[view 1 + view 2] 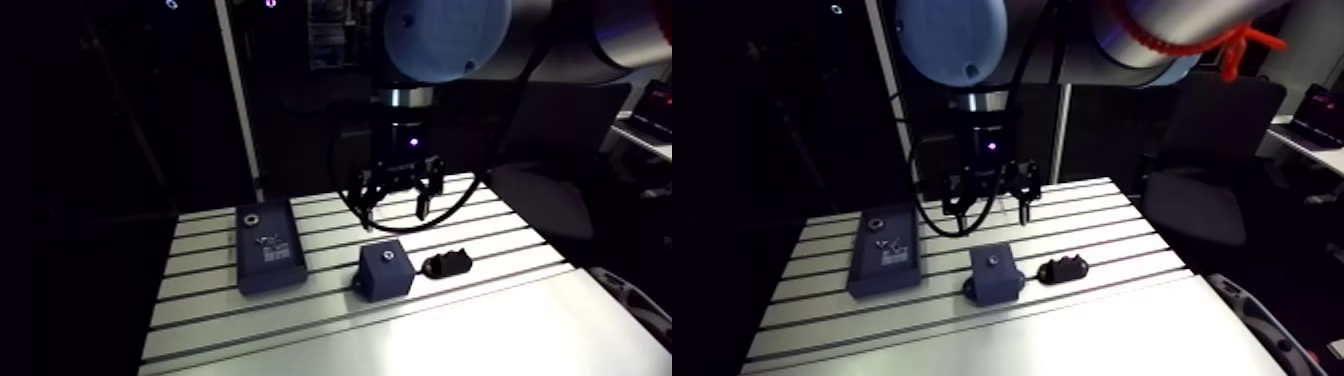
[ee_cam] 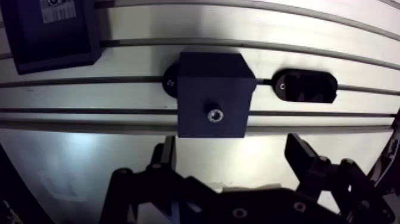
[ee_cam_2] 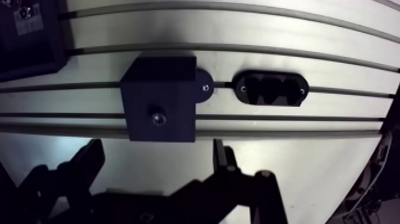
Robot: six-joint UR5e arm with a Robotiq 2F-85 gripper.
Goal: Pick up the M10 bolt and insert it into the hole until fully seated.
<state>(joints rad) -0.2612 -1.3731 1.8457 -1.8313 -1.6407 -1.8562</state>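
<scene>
Gripper [image 2: 231, 142] hangs above the slotted table [image 2: 333, 50] with its two fingers spread well apart and nothing between them; the dark block [image 2: 211, 89] lies just ahead of the fingertips. A small round metallic head with a socket [image 2: 215, 114], apparently the M10 bolt, sits in the hole in the block's upper face, low against the surface. A black oval cradle [image 2: 305, 86] lies just beside the block, and a flat dark box [image 1: 268, 248] with a label rests further along the table.

Dark blue block [image 2: 208, 83]; silver table [image 2: 238, 27] (dark parallel slots); black end effector [image 2: 231, 146]
</scene>
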